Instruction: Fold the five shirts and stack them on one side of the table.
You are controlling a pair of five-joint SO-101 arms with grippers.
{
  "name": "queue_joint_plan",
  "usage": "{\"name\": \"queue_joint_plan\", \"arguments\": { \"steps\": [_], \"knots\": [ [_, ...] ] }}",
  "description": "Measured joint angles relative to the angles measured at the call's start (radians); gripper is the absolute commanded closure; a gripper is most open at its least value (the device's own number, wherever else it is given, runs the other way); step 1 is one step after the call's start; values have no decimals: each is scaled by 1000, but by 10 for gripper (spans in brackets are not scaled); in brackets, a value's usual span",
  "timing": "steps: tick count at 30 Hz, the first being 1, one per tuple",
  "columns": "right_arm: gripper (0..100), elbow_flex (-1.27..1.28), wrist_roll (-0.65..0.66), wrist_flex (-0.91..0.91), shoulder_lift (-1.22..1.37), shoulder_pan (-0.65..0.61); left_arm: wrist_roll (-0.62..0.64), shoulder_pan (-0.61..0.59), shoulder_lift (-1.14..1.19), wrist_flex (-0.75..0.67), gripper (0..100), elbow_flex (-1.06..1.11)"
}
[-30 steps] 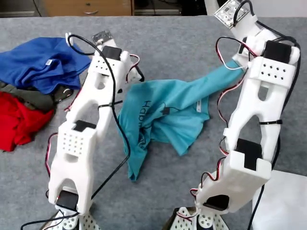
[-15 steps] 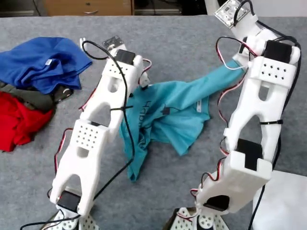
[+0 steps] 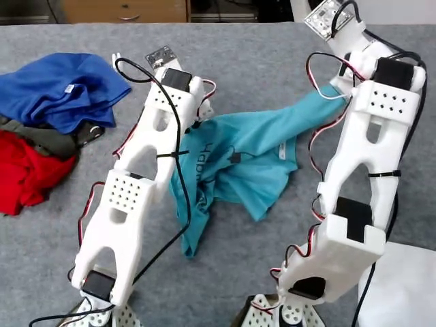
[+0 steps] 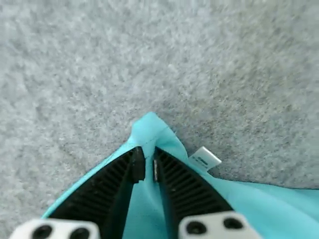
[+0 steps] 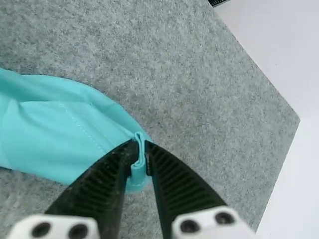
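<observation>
**Teal shirt (image 3: pixel 259 146) pinched by both arms**

From above, it is lying crumpled on the bench (image 3: pixel 259 61) between the arms, with a blue shirt (image 3: pixel 61 85) and a red shirt (image 3: pixel 24 174) sitting beside the left arm. Left wrist: the left pincer (image 4: pixel 148 168) is squeezing its corner, jaws almost touching. Right wrist: the right pincer (image 5: pixel 141 155) is gripping a folded edge likewise.

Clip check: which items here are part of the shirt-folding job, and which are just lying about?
Job:
crumpled teal cloth shirt, pinched by left hand and right hand
rumpled blue shirt
red shirt
dark grey shirt between those two

Lying about:
flat white panel
wooden drawer cabinet behind
</observation>
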Motion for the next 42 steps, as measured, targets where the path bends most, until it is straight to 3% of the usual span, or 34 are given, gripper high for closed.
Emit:
{"name": "queue_joint_plan", "arguments": {
  "steps": [10, 18, 21, 28, 37, 42],
  "knots": [
    [995, 0, 0, 5, 0, -3, 3, -114, 0, 149, 970, -75],
    [995, 55, 104, 49, 0, -97, 20, -187, 57, 153, 771, -75],
    [995, 66, 153, 86, 0, -117, 94, -238, 83, 153, 761, -75],
    [995, 60, 230, 163, 80, -157, 127, -304, 94, 69, 761, -83],
    [995, -138, 250, 287, 215, -123, 130, -279, 101, -2, 761, -287],
    [995, -259, 253, 348, 281, -94, 130, -255, 117, -87, 761, -269]
  ]
}}
